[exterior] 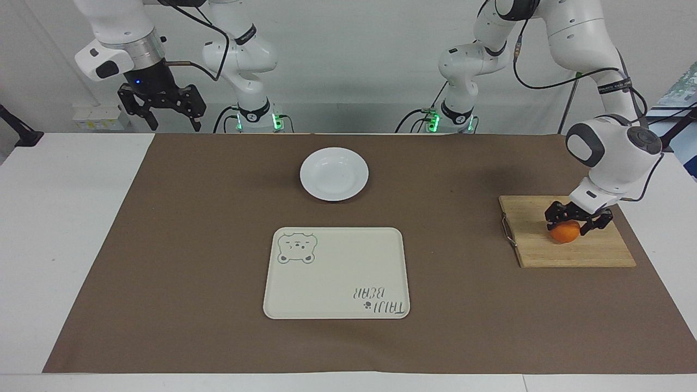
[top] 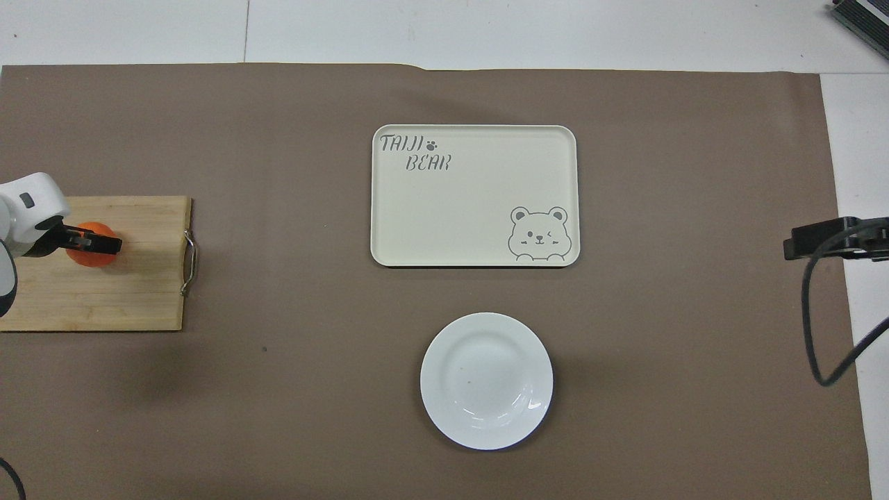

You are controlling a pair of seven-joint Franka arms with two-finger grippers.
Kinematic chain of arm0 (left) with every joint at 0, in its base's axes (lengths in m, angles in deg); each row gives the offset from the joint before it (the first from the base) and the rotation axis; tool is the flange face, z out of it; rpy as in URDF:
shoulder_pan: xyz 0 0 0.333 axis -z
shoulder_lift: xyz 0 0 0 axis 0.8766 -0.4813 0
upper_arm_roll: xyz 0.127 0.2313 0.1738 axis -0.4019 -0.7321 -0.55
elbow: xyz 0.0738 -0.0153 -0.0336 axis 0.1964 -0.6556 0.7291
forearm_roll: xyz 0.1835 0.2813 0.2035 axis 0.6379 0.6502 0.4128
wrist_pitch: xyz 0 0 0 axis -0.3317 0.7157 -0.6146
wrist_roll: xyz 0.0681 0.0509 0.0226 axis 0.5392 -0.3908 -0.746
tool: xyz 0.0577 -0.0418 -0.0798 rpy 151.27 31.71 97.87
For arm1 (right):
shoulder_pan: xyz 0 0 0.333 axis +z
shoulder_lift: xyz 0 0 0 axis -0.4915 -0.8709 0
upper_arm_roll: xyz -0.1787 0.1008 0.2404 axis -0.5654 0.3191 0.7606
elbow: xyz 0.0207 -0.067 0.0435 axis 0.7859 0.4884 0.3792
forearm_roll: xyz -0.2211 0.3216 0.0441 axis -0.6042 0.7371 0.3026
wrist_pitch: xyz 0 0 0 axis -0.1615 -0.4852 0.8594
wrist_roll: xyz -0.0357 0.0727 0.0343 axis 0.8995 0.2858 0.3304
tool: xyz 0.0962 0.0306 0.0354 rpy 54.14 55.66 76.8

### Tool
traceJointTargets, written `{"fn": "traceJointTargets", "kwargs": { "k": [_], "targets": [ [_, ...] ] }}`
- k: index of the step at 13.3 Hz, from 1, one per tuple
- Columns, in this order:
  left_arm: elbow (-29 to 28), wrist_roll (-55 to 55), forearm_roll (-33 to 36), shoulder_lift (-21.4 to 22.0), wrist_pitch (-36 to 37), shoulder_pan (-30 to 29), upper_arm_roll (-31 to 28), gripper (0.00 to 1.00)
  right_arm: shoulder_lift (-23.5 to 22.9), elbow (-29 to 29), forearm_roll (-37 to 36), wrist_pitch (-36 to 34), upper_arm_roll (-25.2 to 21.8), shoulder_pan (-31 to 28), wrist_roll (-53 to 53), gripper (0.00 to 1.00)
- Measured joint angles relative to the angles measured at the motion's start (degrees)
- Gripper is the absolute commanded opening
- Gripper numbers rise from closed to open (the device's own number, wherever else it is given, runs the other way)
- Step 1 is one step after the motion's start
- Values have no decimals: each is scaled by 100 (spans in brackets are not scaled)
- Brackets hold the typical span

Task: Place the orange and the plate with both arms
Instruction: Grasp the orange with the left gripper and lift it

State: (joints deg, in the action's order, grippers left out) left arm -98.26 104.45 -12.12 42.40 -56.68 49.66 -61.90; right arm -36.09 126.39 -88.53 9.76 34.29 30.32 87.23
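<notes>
The orange (exterior: pixel 565 236) (top: pixel 89 258) rests on a wooden cutting board (exterior: pixel 593 251) (top: pixel 97 298) at the left arm's end of the table. My left gripper (exterior: pixel 567 228) (top: pixel 94 244) has come down on it, one finger at each side but not yet closed on it, and the fruit still sits on the board. The white plate (exterior: pixel 306 175) (top: pixel 432 383) lies on the brown mat near the robots, midway between the arm bases, with nothing on it. My right gripper (exterior: pixel 174 121) (top: pixel 823 239) hangs open high over the right arm's end of the table and waits.
A cream rectangular tray (exterior: pixel 336 272) (top: pixel 474 196) with a bear drawing lies on the mat, farther from the robots than the plate. The board's metal handle (exterior: pixel 507 231) points toward the tray. A brown mat (exterior: pixel 163 245) covers most of the white table.
</notes>
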Motion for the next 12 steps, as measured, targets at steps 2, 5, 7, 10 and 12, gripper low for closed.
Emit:
{"fn": "traceJointTargets", "kwargs": {
  "k": [2, 5, 7, 10, 12],
  "targets": [
    [3, 23, 0, 15, 4, -6, -7, 0, 0, 0, 0, 0, 0, 0, 0, 100],
    [14, 238, 0, 86, 104, 45, 53, 0, 0, 0, 0, 0, 0, 0, 0, 100],
    [29, 266, 0, 359, 625, 316, 106, 0, 0, 0, 0, 0, 0, 0, 0, 100],
    [23, 265, 0, 727, 1354, 965, 135, 0, 0, 0, 0, 0, 0, 0, 0, 100],
    [19, 201, -2, 815, 1756, 1520, 148, 0, 0, 0, 0, 0, 0, 0, 0, 100]
  ]
}}
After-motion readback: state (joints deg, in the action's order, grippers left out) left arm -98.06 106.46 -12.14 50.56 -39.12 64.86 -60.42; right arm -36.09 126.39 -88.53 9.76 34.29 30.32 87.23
